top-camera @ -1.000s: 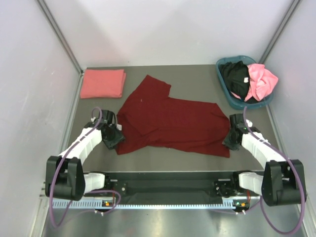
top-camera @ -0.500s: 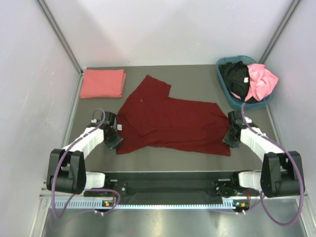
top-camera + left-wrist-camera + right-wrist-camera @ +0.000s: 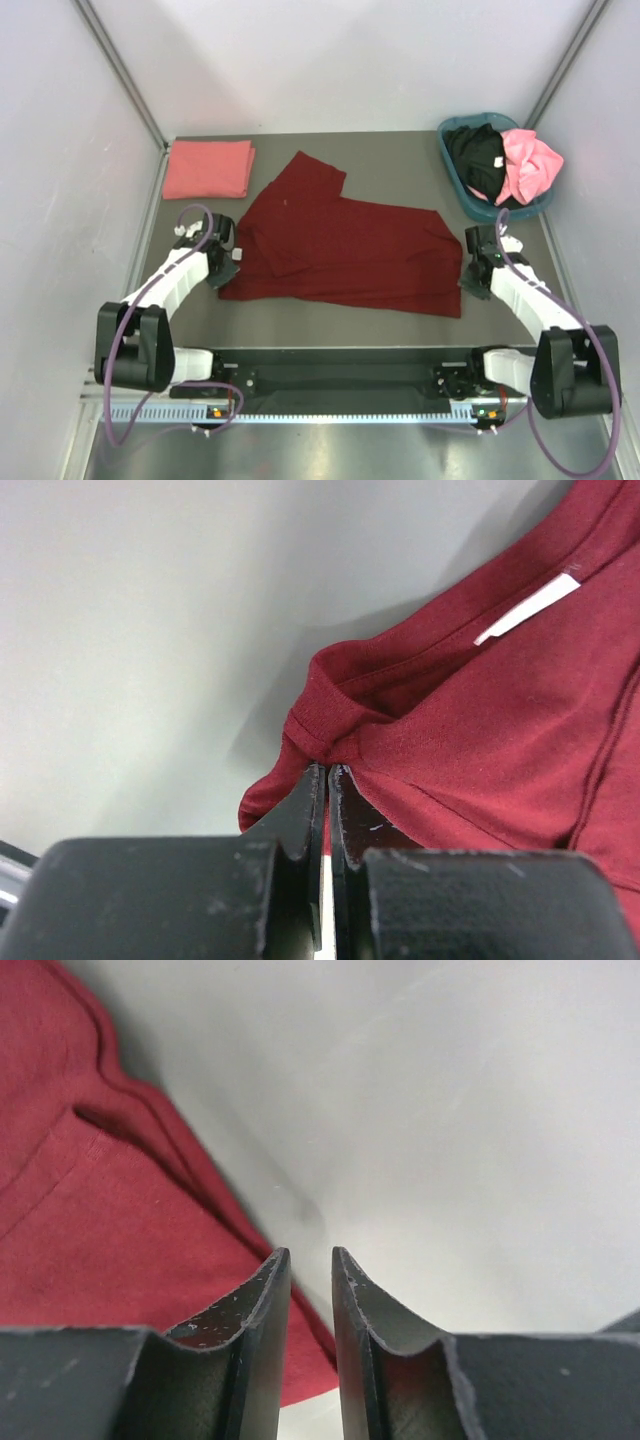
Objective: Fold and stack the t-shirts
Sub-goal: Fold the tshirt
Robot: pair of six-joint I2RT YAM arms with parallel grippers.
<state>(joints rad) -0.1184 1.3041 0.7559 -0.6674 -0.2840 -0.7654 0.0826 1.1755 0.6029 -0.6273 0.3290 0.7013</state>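
Note:
A dark maroon t-shirt (image 3: 340, 250) lies spread across the middle of the table, one sleeve pointing to the back. My left gripper (image 3: 228, 268) is at its near-left corner and is shut on a bunched fold of the maroon cloth (image 3: 480, 730), pinched at the tips of the left gripper (image 3: 327, 768). My right gripper (image 3: 470, 282) stands at the shirt's right edge. In the right wrist view the right gripper (image 3: 311, 1252) has a narrow gap between its fingers, with the shirt's hem (image 3: 90, 1220) lying below and to the left.
A folded salmon-pink t-shirt (image 3: 208, 168) lies at the back left. A teal basket (image 3: 470, 208) at the back right holds a black t-shirt (image 3: 478, 160) and a bright pink t-shirt (image 3: 530, 165). A white label (image 3: 527, 610) shows on the maroon shirt's collar.
My left gripper has shut on the maroon shirt's near-left corner and drawn it out to the left, so that edge lies flatter. The right gripper has hardly moved.

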